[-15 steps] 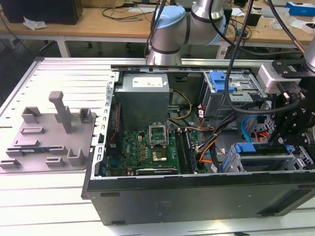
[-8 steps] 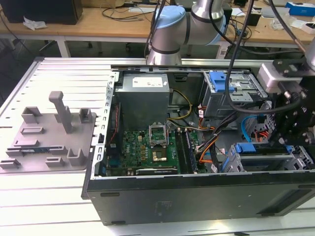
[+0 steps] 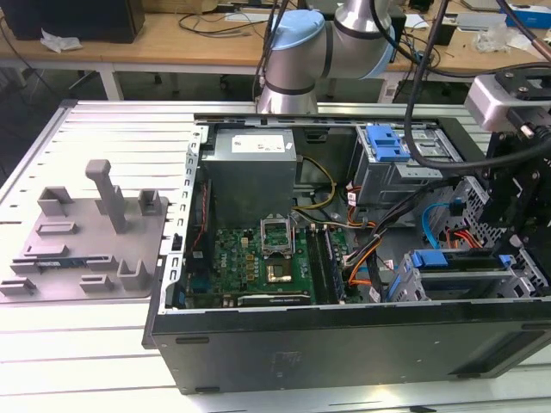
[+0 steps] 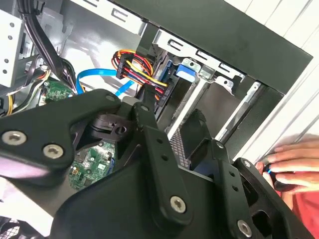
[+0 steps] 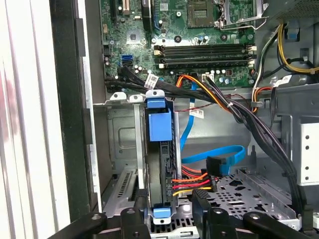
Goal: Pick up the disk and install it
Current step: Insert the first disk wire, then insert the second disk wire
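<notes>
Gripper low over the drive bay at the front corner of an open computer case, with the disk standing in the bay.

From the exterior view's left: a grey fixture plate (image 3: pixel 86 237) lies on the slatted table (image 3: pixel 52 344), just beside the open computer case (image 3: pixel 344 344). Inside the case come the green motherboard (image 3: pixel 258 258), then the grey metal box (image 3: pixel 251 172) behind it. Further right is the grey cage with a blue latch (image 3: pixel 385 142). At the far right the black gripper (image 5: pixel 169 225) reaches down into the drive bay (image 3: pixel 516 275). In the first wrist view the disk (image 5: pixel 160 169) stands on edge in that bay, blue rail uppermost, with red, yellow and orange wires (image 5: pixel 192 181) just beside it. The gripper's black linkage straddles the disk's near end. It does not grip the disk yet. In the second wrist view a person's hand (image 4: pixel 291 164) rests near the case's outer edge.
</notes>
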`<state>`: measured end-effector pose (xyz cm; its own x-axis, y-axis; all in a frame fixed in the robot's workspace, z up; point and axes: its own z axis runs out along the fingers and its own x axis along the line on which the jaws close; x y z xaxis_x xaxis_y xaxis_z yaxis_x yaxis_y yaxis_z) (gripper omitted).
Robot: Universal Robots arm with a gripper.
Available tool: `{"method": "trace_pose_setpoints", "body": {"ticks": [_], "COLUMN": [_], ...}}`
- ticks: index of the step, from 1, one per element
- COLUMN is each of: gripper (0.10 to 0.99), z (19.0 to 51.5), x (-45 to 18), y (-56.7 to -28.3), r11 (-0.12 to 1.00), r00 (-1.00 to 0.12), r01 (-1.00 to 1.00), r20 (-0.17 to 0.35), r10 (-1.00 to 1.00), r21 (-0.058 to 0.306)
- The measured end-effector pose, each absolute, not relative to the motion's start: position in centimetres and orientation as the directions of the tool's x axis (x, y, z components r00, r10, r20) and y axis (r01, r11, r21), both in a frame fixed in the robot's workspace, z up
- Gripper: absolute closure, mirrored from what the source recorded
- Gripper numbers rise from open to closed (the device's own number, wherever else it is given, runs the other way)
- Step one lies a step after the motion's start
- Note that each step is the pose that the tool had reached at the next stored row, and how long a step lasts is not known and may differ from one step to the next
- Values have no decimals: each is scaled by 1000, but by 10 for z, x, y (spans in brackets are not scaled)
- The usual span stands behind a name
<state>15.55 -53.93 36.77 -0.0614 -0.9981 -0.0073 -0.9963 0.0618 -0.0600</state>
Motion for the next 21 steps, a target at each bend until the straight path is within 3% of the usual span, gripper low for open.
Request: {"method": "trace_pose_setpoints", "body": {"ticks": [16,21], "gripper": [604,604], "z": [369,393], "x": [155,155], "y": [-539,-509], "r11": [62,59], "r00": [-61,-61], "r01": [-996,-996], "r20": [-6,43], "r10": [-998,-997], "r21": [-60,-63]}}
